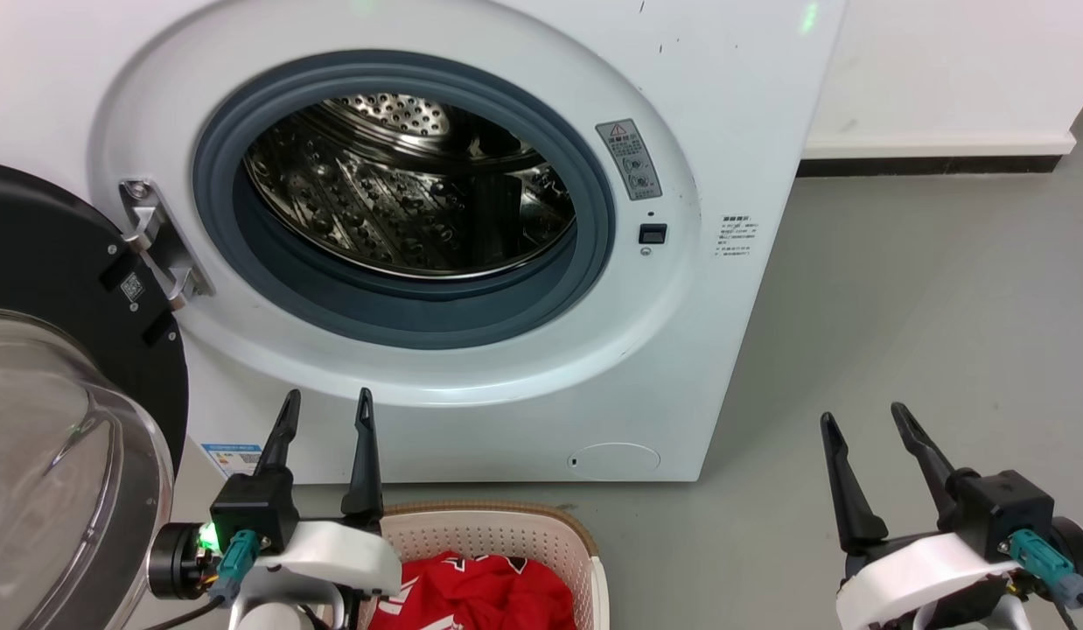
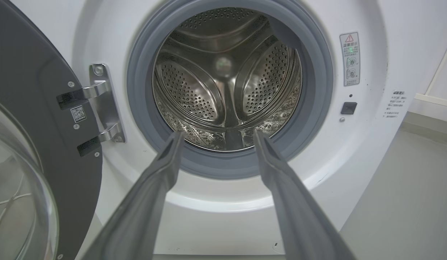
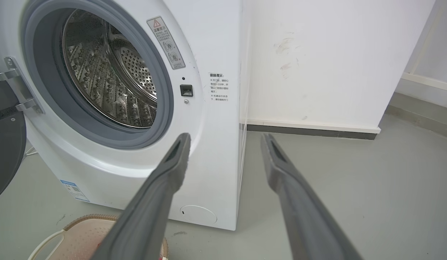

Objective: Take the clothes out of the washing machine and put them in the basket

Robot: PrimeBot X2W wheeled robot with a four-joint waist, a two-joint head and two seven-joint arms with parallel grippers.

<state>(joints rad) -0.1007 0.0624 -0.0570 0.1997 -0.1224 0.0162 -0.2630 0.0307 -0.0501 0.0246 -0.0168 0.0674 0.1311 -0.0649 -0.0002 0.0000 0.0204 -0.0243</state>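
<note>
The white washing machine (image 1: 734,105) stands ahead with its black-rimmed glass door (image 1: 60,420) swung open at the left. Its steel drum (image 1: 401,188) holds no fabric that I can see, and the same bare drum (image 2: 227,83) shows in the left wrist view. Red clothes (image 1: 485,595) lie in the cream basket (image 1: 585,547) on the floor below the porthole. My left gripper (image 1: 327,407) hangs open in front of the machine, just above the basket's left rim, holding nothing. My right gripper (image 1: 861,420) is open over the bare floor to the right, also seen as the right gripper (image 3: 225,139) in its wrist view.
Grey floor (image 1: 926,332) spreads to the right of the machine, bounded by a white wall with a dark skirting (image 1: 926,164). The open door juts out at the left. The basket's rim (image 3: 88,218) shows at the lower left of the right wrist view.
</note>
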